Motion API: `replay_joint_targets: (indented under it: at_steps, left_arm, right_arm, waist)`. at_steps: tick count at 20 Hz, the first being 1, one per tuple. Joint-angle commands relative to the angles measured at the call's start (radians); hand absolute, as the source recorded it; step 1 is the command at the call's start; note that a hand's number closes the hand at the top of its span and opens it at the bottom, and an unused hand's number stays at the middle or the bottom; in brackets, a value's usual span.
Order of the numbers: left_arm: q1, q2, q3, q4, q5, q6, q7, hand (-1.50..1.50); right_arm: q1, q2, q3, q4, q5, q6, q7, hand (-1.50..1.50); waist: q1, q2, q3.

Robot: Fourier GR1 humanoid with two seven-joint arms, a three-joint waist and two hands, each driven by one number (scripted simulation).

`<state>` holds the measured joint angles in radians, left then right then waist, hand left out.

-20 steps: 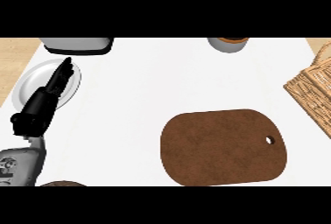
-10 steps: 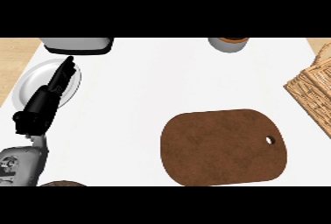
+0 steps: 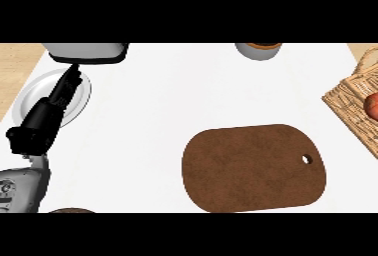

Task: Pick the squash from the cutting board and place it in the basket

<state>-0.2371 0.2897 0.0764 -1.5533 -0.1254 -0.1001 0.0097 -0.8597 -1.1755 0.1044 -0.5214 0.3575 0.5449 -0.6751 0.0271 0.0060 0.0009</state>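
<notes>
The brown cutting board point(image 3: 255, 167) lies right of centre with nothing on it. At the right edge stands the woven basket point(image 3: 347, 100), cut off by the frame. An orange-red rounded thing point(image 3: 373, 106), which may be the squash, shows over it. My left hand point(image 3: 50, 114) is at the far left, open, its straight fingers pointing away over a white plate point(image 3: 29, 95). It holds nothing. My right hand does not show.
A grey and white appliance point(image 3: 85, 51) stands at the back left, just beyond the plate. A small grey bowl with brown contents point(image 3: 258, 49) sits at the back edge. A dark round object point(image 3: 70, 210) peeks in at the lower left.
</notes>
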Motion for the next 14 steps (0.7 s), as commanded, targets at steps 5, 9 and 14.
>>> replay_joint_targets:
  at_steps: [5, 9, 14]
  left_arm:
    - [0.009, -0.021, -0.006, 0.012, -0.012, 0.016, -0.034, 0.00]
    - [-0.011, 0.012, 0.013, 0.019, 0.012, -0.023, -0.015, 0.00]
    - [-0.005, -0.025, -0.018, 0.008, -0.015, 0.006, -0.043, 0.00]
  right_arm:
    - [-0.103, 0.029, -0.226, 0.233, -0.265, 0.189, 0.139, -1.50]
    - [-0.189, -0.021, -0.296, 0.338, -0.316, 0.178, 0.300, -1.50]
    - [-0.151, -0.053, -0.364, 0.426, -0.360, 0.082, 0.295, -1.50]
  waist:
    - [-0.005, 0.004, 0.001]
    - [0.017, 0.012, 0.002]
    - [0.031, 0.024, 0.007]
